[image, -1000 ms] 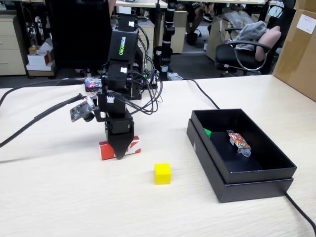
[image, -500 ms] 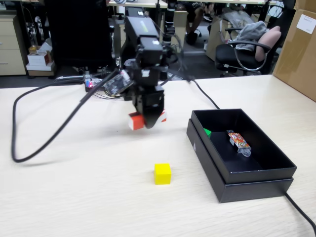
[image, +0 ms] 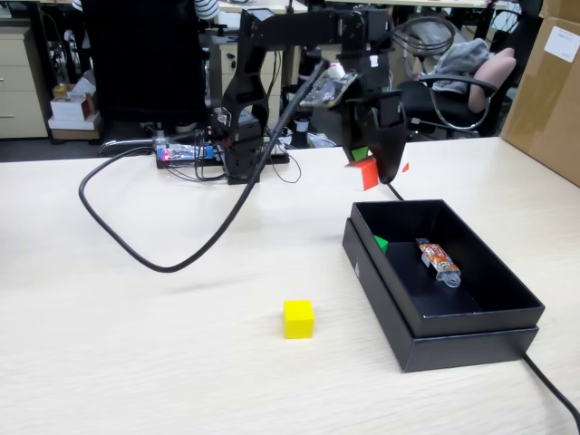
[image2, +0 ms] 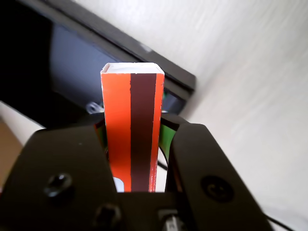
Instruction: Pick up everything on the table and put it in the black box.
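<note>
My gripper (image: 385, 172) hangs in the air just above the far left corner of the black box (image: 489, 340), shut on the red pack (image: 365, 172). In the wrist view the red pack (image2: 132, 125) stands up between the black jaws of my gripper (image2: 137, 130), with the black box (image2: 57, 72) behind it. A yellow cube (image: 298, 319) lies on the table (image: 136, 353), left of the box. A green cube (image: 381, 243) rests inside the box at its left wall.
An orange patterned packet (image: 438, 258) lies inside the box. A thick black cable (image: 163, 263) loops over the table on the left. The arm base (image: 240, 154) stands at the far edge. A thin cable (image: 553, 390) runs past the box's near right corner.
The gripper has lifted the red pack off the table and carried it right, from the left-centre of the table to above the box's far left corner. The cable loop has swung along.
</note>
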Motion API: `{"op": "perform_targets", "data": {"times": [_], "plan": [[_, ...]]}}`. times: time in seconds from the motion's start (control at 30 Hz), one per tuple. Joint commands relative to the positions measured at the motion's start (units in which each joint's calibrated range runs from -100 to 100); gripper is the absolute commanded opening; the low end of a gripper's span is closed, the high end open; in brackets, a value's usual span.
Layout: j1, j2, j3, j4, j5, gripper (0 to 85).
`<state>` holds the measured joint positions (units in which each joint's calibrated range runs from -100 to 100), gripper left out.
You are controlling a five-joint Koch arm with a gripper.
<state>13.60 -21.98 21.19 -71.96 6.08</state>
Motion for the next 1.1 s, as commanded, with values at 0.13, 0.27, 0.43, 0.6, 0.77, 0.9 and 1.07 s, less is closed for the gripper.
{"op": "perform_targets", "data": {"times": [0.13,0.27,0.43,0.6,0.77,0.9,1.07], "plan": [[0.6,2.3,3.2,5.9,3.1,3.6],[0.8,5.4,3.4,8.4,3.0,3.6],[1.8,7.2,3.1,9.2,1.5,3.6],[2.7,8.3,2.8,10.2,0.3,3.6],[3.2,12.1,2.7,13.6,-0.7,3.6],[3.1,15.6,2.8,16.4,-1.3,3.6],[2.7,20.5,2.9,18.7,-2.1,3.6]]}}
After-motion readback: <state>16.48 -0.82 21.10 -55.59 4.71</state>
